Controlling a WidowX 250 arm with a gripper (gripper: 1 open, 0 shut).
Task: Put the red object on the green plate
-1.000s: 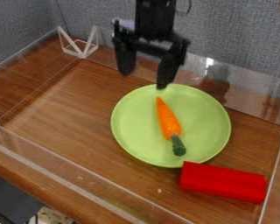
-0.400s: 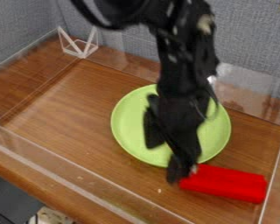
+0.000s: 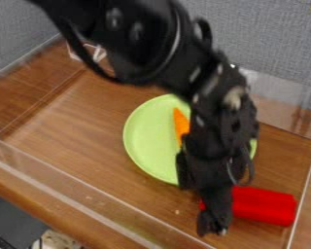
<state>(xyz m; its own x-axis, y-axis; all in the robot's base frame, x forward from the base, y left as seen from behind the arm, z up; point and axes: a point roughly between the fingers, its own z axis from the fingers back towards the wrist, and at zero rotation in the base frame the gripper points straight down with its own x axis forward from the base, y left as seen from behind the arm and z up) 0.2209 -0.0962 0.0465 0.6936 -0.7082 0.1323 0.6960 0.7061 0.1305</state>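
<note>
the red block [image 3: 267,205] is sitting on the wooden table [image 3: 67,117] just off the near-right edge of the green plate [image 3: 152,136], long side roughly across the view, and only its right half shows because the arm is in front of it. looks like a solid plastic or painted wood brick with rounded edges, smooth and a bit glossy. my guess is it's light and stiff, won't squash, but those rounded corners and the slick finish could let it slide if it's pinched near an end. i'd grab it across the short width, right around the middle, so it stays level.

the gripper [image 3: 213,216] is pointing down at the block's left end, black fingers spread as wide as they go, nothing in them as far as i can tell. it's pretty blurred, so whether a finger is touching the block i can't say.

the plate is flat matte lime plastic, and there's an orange toy carrot [image 3: 182,123] lying on it, mostly hidden. clear acrylic walls [image 3: 28,180] ring the table.
</note>
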